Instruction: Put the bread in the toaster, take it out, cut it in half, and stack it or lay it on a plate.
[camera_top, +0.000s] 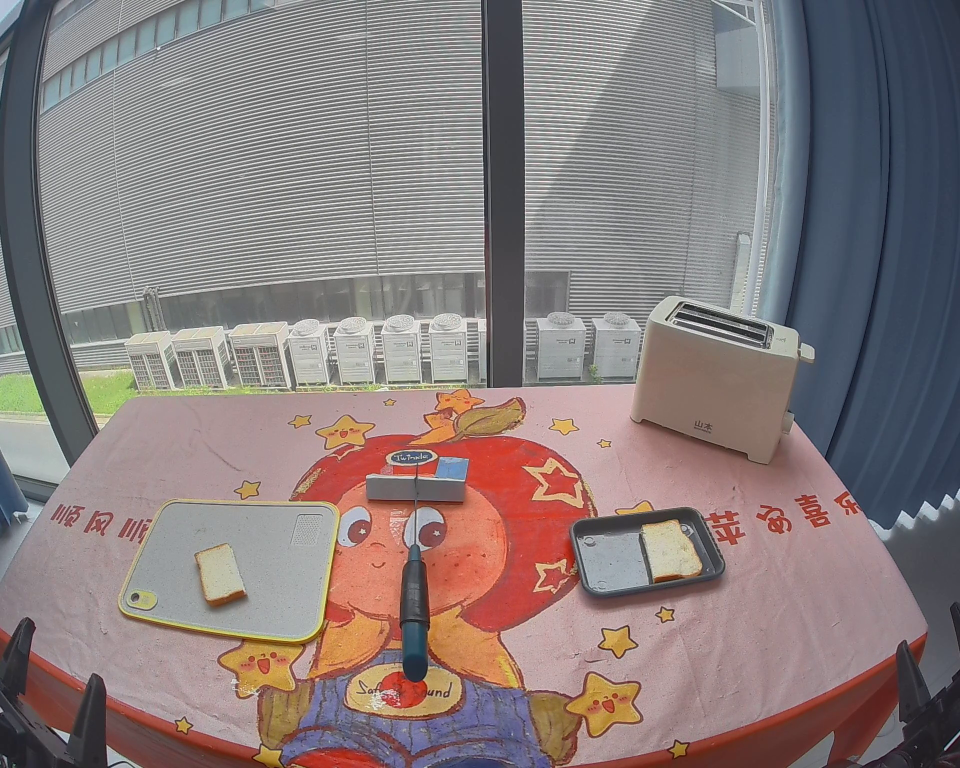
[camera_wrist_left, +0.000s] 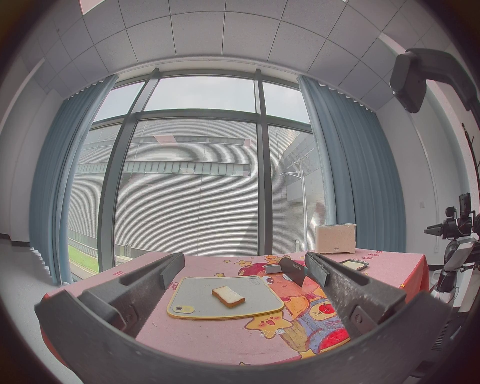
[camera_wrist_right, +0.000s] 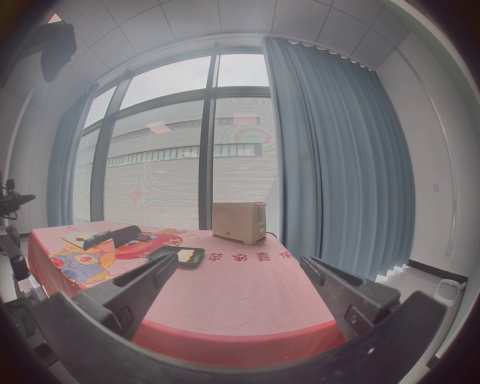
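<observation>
One half slice of bread (camera_top: 220, 573) lies on the grey cutting board (camera_top: 270, 530) at the table's left. A second half (camera_top: 670, 549) lies in the dark tray-like plate (camera_top: 612, 562) at the right. The cream toaster (camera_top: 715, 375) stands at the back right, its slots empty. A knife (camera_top: 414, 600) with a blue handle rests at the centre, its blade set in a small holder (camera_top: 416, 487). My left gripper (camera_top: 55, 665) (camera_wrist_left: 243, 260) hangs open off the near left edge, holding nothing. My right gripper (camera_top: 930, 650) (camera_wrist_right: 239, 261) is open off the near right corner.
The table wears a pink cartoon cloth (camera_top: 480, 700) and stands against a big window, with blue curtains (camera_top: 880, 250) to the right. In the right wrist view the toaster (camera_wrist_right: 239, 221) and plate (camera_wrist_right: 170, 254) sit well beyond the fingers.
</observation>
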